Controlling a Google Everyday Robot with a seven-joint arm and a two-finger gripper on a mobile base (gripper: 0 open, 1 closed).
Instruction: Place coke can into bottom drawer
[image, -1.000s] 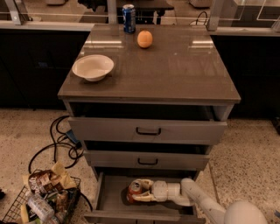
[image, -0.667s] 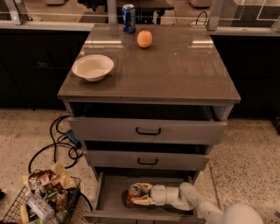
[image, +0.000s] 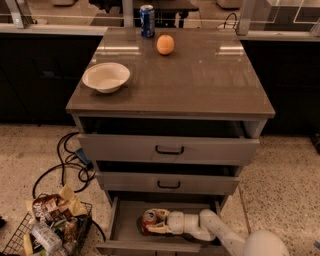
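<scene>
The coke can (image: 148, 218), red with a silver top, stands inside the open bottom drawer (image: 125, 235), left of the middle. My gripper (image: 154, 223) reaches into the drawer from the right on a white arm, its pale fingers around the can. The drawer is pulled out and its flat grey front edge shows at the bottom of the view.
On the cabinet top sit a white bowl (image: 106, 76), an orange fruit (image: 165, 44) and a blue soda can (image: 147, 20). The two upper drawers (image: 169, 149) have black handles and stand slightly open. A wire basket of snack packs (image: 50, 225) and black cables (image: 65, 165) lie on the floor at left.
My gripper has moved the coke can a little to the left and deeper down inside the bottom drawer. Nothing on the cabinet top has moved.
</scene>
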